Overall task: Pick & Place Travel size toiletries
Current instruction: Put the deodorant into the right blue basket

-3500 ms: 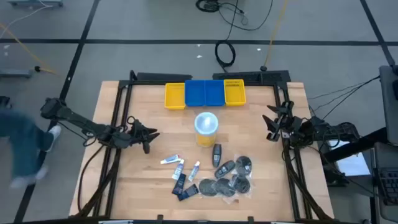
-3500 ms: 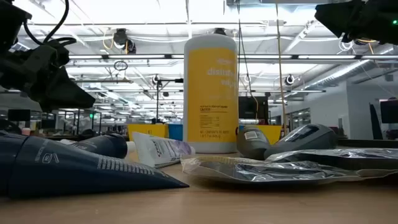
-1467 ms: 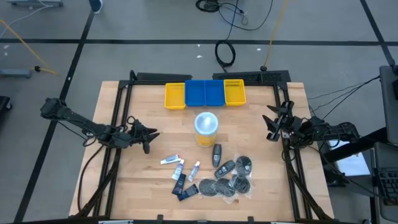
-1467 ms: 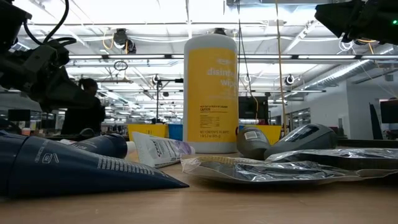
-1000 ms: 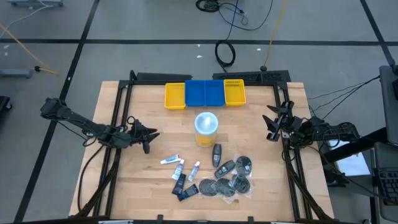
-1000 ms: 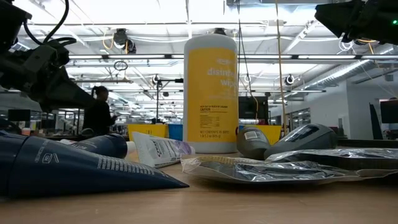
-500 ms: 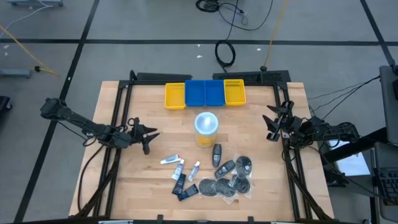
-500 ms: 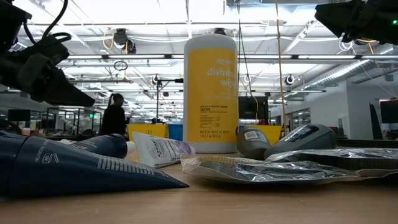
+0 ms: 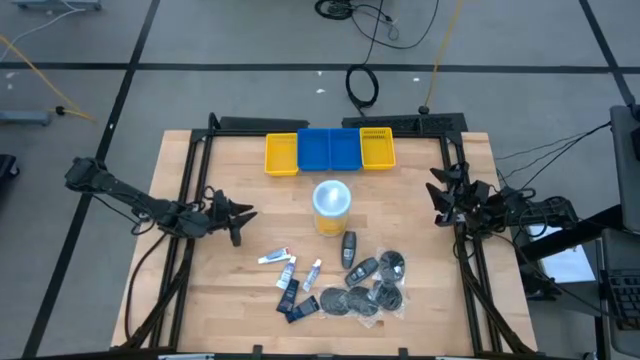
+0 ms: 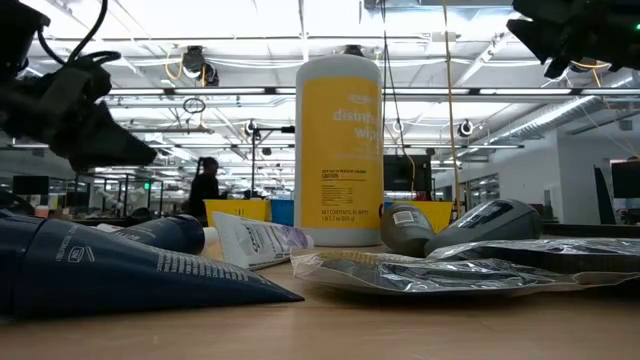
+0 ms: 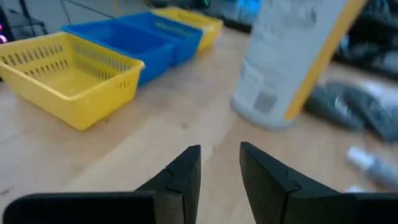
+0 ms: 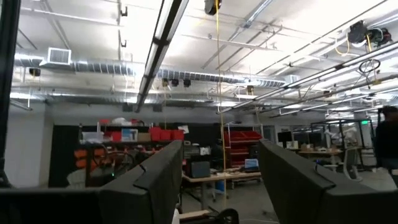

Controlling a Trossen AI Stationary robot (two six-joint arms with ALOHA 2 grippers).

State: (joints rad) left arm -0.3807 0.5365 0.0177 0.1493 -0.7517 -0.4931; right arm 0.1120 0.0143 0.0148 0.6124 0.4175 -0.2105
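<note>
From above, the wooden worktop (image 9: 200,300) carries a yellow canister (image 9: 331,206) with a pale lid at its centre, the landmark for everything else. Behind the canister, at the far edge, stand a row of bins (image 9: 329,150), yellow at the ends and blue between. In front of the canister lie the travel size toiletries (image 9: 345,281): small white tubes, dark mini bottles and round grey packets, clustered close together. The left gripper (image 9: 238,222) hangs well to the canister's left, holding nothing; the right gripper (image 9: 440,197) sits well to its right, near the worktop's edge, also empty.

At table height, the canister (image 10: 340,150) rises behind a dark sachet (image 10: 120,270), a white tube (image 10: 258,242) and crinkled clear packets (image 10: 440,270). A person (image 10: 205,188) stands far back in the room.

Past the left wrist, that gripper's fingers (image 11: 185,177) stand slightly apart, empty, with the canister (image 11: 292,62) and the bins (image 11: 74,78) ahead.

Past the right wrist, the fingers (image 12: 160,180) are about half open, pointing at the ceiling lights.
</note>
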